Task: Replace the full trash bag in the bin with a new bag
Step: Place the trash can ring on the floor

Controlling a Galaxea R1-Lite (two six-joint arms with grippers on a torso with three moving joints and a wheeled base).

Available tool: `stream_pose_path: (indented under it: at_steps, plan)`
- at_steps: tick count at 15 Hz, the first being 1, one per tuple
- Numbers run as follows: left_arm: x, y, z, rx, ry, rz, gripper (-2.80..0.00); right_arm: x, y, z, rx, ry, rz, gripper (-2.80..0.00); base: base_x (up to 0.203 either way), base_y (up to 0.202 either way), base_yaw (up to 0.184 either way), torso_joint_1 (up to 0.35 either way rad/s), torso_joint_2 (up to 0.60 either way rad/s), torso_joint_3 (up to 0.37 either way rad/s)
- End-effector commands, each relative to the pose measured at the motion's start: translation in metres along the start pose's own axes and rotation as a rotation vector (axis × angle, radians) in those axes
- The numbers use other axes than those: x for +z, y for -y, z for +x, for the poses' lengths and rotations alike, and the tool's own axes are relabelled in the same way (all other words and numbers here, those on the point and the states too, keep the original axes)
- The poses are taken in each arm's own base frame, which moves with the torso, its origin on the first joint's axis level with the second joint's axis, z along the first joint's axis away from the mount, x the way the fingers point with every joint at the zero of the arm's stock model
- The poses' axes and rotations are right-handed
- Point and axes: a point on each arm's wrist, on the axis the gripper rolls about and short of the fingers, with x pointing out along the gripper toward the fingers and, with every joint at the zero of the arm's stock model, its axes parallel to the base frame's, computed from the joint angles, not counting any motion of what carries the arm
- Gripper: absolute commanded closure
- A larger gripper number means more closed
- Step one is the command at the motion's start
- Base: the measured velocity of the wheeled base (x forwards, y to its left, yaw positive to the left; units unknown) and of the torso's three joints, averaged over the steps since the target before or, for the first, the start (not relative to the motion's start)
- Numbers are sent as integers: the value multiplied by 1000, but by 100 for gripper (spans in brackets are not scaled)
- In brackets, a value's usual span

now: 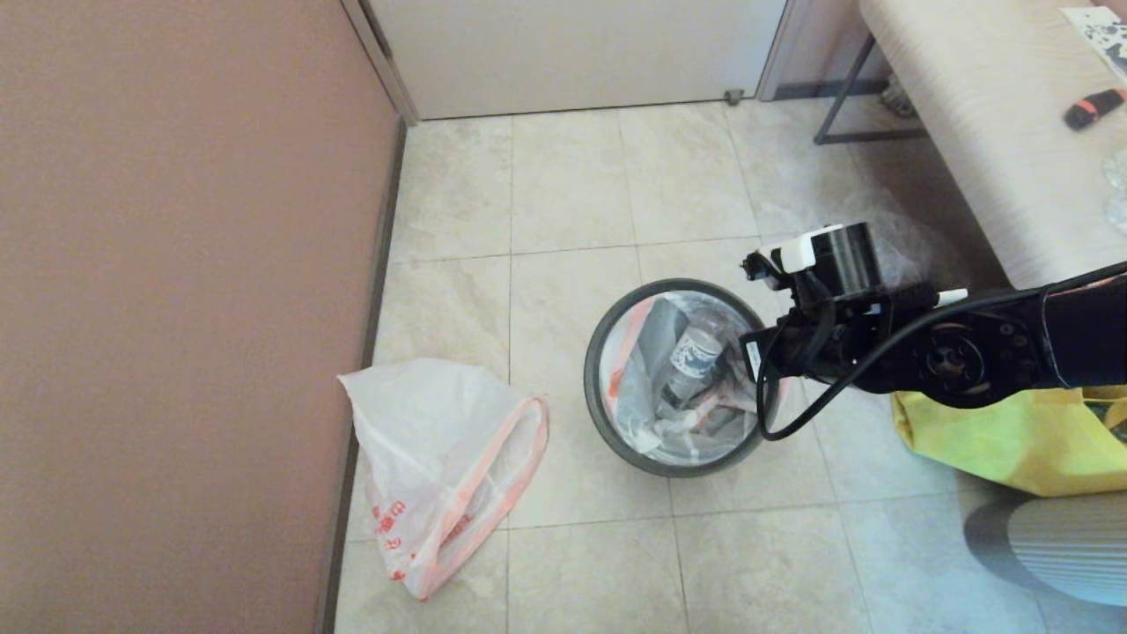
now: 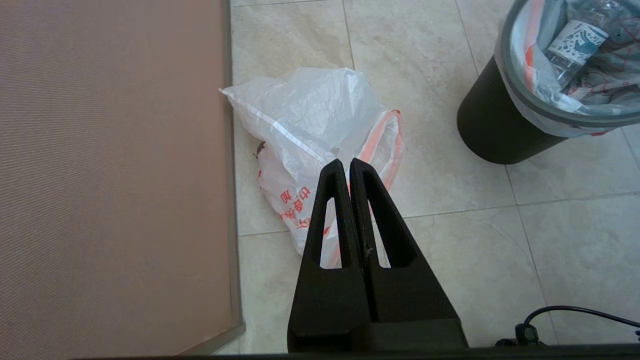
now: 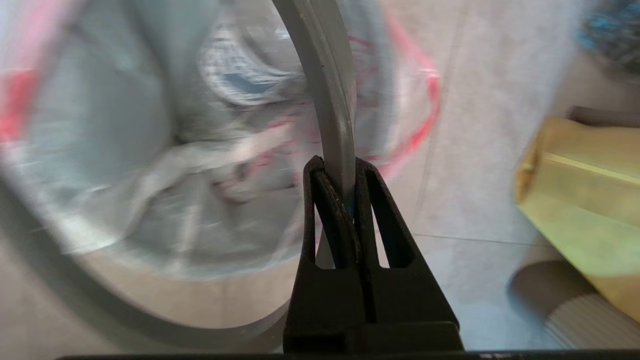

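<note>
The bin (image 2: pixel 492 132) stands on the tiled floor with the grey hoop (image 1: pixel 592 370) lifted just above its rim. Inside it, the full trash bag (image 1: pixel 647 352) lines the bin, with a clear bottle (image 1: pixel 696 357) and dark trash showing. My right gripper (image 1: pixel 761 352) is at the bin's right rim, shut on the hoop (image 3: pixel 334 100), which runs up between its fingers (image 3: pixel 365 172). The new bag (image 1: pixel 431 440) lies limp on the floor to the bin's left, by the wall. My left gripper (image 2: pixel 347 165) hangs shut and empty above the new bag (image 2: pixel 310 120); it is out of the head view.
A pink-brown wall (image 1: pixel 176 308) bounds the left side. A yellow fabric bag (image 1: pixel 1012 431) sits right of the bin under my right arm. A bench (image 1: pixel 986 132) stands at the back right, and a grey ribbed object (image 1: pixel 1057 546) lies at the lower right.
</note>
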Motion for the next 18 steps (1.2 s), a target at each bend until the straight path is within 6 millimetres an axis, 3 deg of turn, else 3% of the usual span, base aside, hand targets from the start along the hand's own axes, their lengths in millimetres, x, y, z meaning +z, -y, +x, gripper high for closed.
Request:
stream_pose_path:
  at_steps: [1,5,9,15,18]
  plan:
    - [-4,0,1,0,-13,-1,0,7,-1,-19,18,16,14,0,0,0,0,0,0,0]
    - [-4,0,1,0,-13,0,0,8,17,-74,71,-32,123,0,0,0,0,0,0,0]
    - [-4,0,1,0,-13,-1,0,-25,63,-117,15,-148,220,0,0,0,0,0,0,0]
    - [-4,0,1,0,-13,-1,0,-88,158,-115,-177,-322,378,0,0,0,0,0,0,0]
    - [-4,0,1,0,-13,1,0,-126,202,-91,-207,-412,430,0,0,0,0,0,0,0]
